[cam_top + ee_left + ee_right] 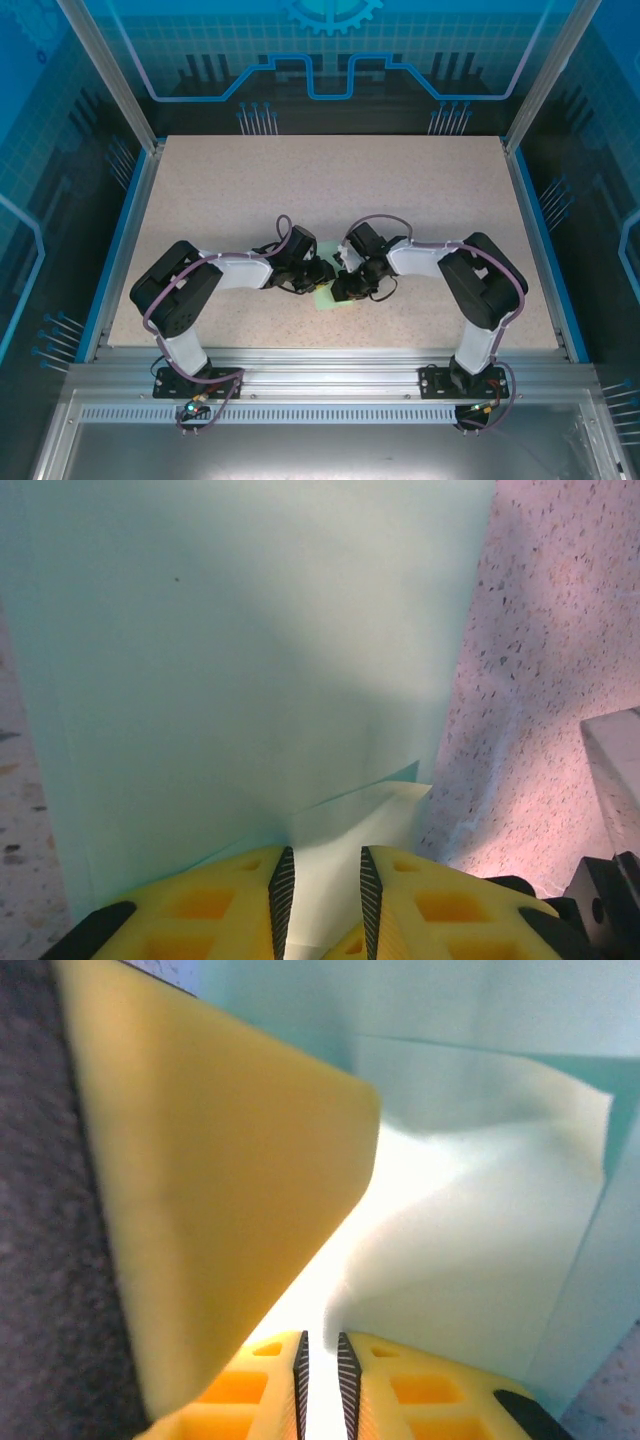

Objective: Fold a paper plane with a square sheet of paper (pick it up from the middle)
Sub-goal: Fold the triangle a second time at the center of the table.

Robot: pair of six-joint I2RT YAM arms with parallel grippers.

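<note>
Meeting over the mint sheet

Both claws crowd the square sheet of paper (328, 298), which lies at the table's (420, 200) near-middle. On the left gripper (322, 870) the jaws are slightly parted, a folded flap between them. The right gripper (320, 1350) is nearly closed around paper; I can't tell if it pinches.

A speckled beige table (420, 200), trimmed with blue strips (122, 250) down its left and right edges, sits inside an enclosure of clear panels (330, 60). The panels are printed with blue circuit lines and a gear emblem (330, 12) at top centre, and slanting metal posts (108, 75) hold them at the far corners. Along the near edge runs a grooved aluminium rail (330, 360), with a perforated strip (330, 412) and a plain metal sheet (300, 450) in front of it; the left wrist view shows the table's dark flecks on a pinkish ground.
</note>
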